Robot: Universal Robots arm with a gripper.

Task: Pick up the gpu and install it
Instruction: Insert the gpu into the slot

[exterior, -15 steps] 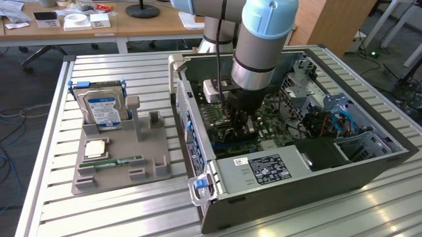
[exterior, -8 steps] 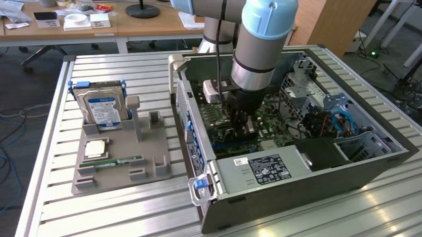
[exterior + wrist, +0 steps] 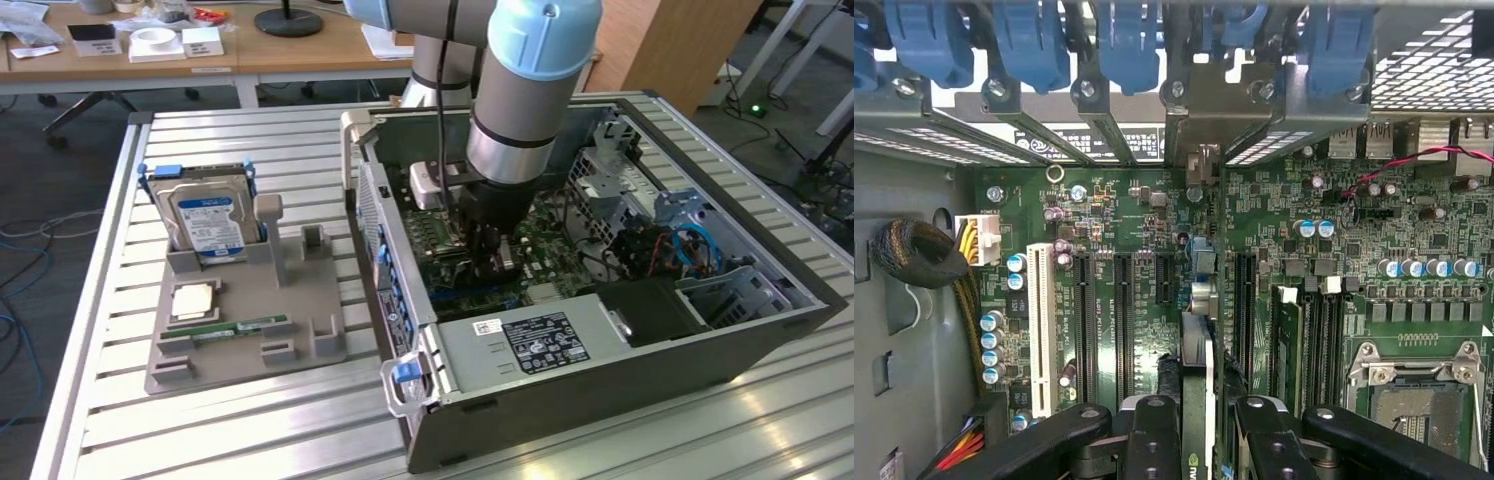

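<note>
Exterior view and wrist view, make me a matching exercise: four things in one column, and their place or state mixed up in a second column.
Things:
1. graphics card
2. hard drive
3. memory stick
4. gripper

Places or states:
A. standing upright in the grey holder
B. lying flat on the grey holder
C. held edge-on over the motherboard slots
D. down inside the open computer case, clamped on a card

Pairs: 1-C, 2-A, 3-B, 4-D
</note>
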